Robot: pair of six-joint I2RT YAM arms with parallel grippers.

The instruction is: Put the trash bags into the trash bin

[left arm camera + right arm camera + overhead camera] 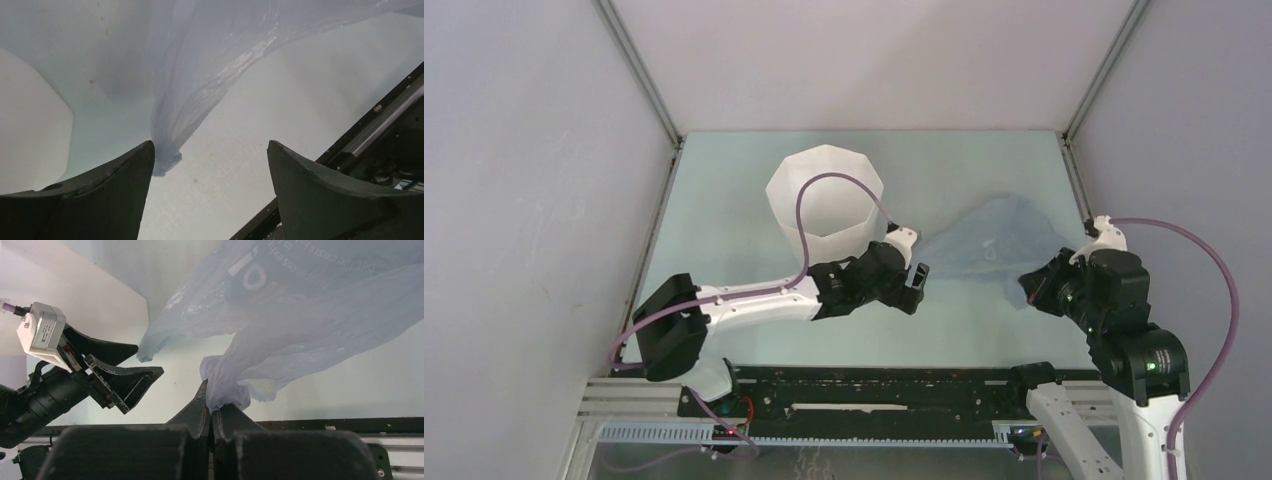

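Top external view gave me the trash bin (824,200) standing upright on the table (724,190), toward the far edge and a little left of the middle. The trash bag (989,245) stretched over the right half of the table, between the bin and the right edge, and I saw a gap between it and the bin. My right gripper (1027,285) was near the right edge, its jaws closed on a bunched corner of the bag. On the right wrist view the pale blue film was pinched between the two fingers and fanned out away from them, with white lettering on it. My left gripper (916,283) sat near the middle of the table, just nearer to me than the bin, its jaws spread wide and holding nothing. On the left wrist view a twisted tail of the bag came down close beside one of its fingers (115,175); I could not tell whether they touched.
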